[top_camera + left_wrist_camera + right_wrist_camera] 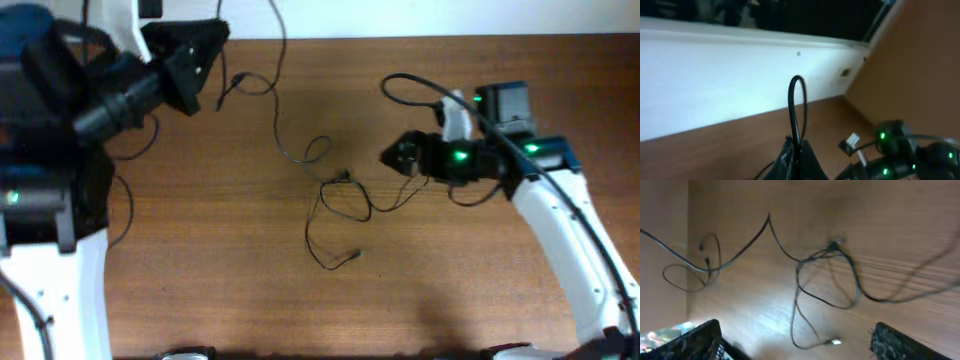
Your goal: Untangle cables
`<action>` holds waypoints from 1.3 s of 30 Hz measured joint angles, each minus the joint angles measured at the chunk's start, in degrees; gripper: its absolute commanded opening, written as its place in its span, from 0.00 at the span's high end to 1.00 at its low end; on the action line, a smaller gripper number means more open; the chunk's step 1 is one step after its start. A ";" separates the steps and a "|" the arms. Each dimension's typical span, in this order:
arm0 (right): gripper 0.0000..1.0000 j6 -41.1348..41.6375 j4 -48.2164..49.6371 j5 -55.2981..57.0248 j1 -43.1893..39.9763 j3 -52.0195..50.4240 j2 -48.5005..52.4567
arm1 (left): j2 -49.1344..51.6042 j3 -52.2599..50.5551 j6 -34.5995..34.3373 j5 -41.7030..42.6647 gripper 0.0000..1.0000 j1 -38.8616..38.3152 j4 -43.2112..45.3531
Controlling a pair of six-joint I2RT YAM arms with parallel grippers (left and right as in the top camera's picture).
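**Cables: one loose tangle mid-table, left gripper pinching a strand**

The cables (340, 195) are thin black cords. They lie as slack, overlapping loops across the middle of the wooden table (200, 290).

Right wrist cam, closest first: the right gripper (795, 330) has its fingers (695, 340) spread wide at the bottom corners, with nothing between them. Just past them a small pale plug (835, 341) ends a long narrow loop. Further out is a knot where several strands cross. From there one line runs off to a smaller loop on the far side.

Left wrist cam shows something the others don't. The left gripper (796, 147) is clamped tight on a cable that stands up from the fingertips as a thin hairpin loop. Behind it comes table, then a white wall (715, 75).

Only the overhead shows the layout. A strand trails from the left gripper at the back-left corner down to the tangle, and the right gripper sits just beside the tangle's right edge.
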 measured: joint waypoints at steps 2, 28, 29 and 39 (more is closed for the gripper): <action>0.03 6.91 5.97 0.79 4.07 -0.11 3.17 | -1.22 0.00 -0.42 -4.02 1.00 0.00 -1.33; 0.96 24.94 24.90 -1.07 17.05 4.81 14.16 | 7.34 0.00 1.66 -8.26 1.00 0.00 -14.58; 0.96 23.87 23.21 -1.22 16.76 6.80 12.28 | 9.07 0.00 2.80 -8.15 1.00 0.00 -15.56; 0.96 17.00 8.20 -2.54 15.67 19.52 5.51 | 23.19 0.00 18.43 4.92 1.00 0.00 -19.67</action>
